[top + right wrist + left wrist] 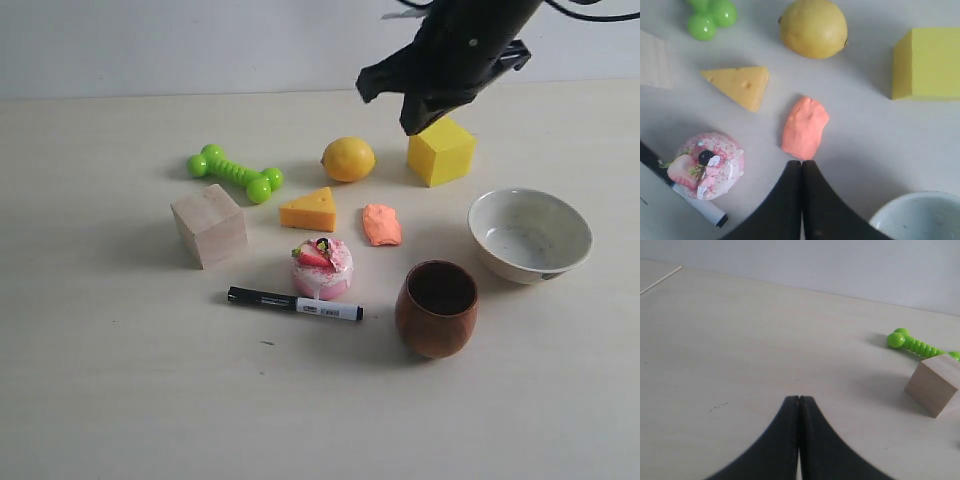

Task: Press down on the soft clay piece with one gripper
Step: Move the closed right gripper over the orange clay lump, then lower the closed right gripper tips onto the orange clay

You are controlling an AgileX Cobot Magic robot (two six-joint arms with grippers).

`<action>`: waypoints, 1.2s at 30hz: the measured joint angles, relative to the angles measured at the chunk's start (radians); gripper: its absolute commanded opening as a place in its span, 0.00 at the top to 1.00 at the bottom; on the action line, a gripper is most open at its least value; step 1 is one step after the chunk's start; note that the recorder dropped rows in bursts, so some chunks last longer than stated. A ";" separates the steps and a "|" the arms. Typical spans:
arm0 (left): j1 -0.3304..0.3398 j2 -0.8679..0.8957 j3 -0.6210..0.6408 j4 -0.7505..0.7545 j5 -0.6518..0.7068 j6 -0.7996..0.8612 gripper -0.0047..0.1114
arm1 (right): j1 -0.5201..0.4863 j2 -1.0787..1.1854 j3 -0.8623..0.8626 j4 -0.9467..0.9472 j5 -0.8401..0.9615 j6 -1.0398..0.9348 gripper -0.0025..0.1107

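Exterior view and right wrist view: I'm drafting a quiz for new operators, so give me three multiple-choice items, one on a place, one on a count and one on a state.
1. Where does the soft clay piece lie?
A) between the cheese wedge and the white bowl
B) inside the white bowl
C) on top of the cheese wedge

2. How many cube blocks stand on the table?
A) one
B) two
C) three

3. How is the right gripper?
A) open wide
B) shut on the soft clay piece
C) shut, clear of the soft clay piece

Answers:
1 A: the salmon-orange lump sits on the table in that gap.
2 B: there is a wooden cube and a yellow cube.
3 C: its jaws meet with nothing between them, and bare table shows between them and the lump.
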 measured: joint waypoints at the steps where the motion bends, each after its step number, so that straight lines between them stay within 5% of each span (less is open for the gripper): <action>1: 0.000 0.000 0.000 0.000 0.000 0.000 0.96 | 0.019 0.013 -0.002 -0.025 -0.002 0.012 0.98; 36: 0.000 0.000 0.000 0.000 0.000 0.000 0.96 | 0.055 0.241 -0.002 -0.089 -0.089 0.177 0.98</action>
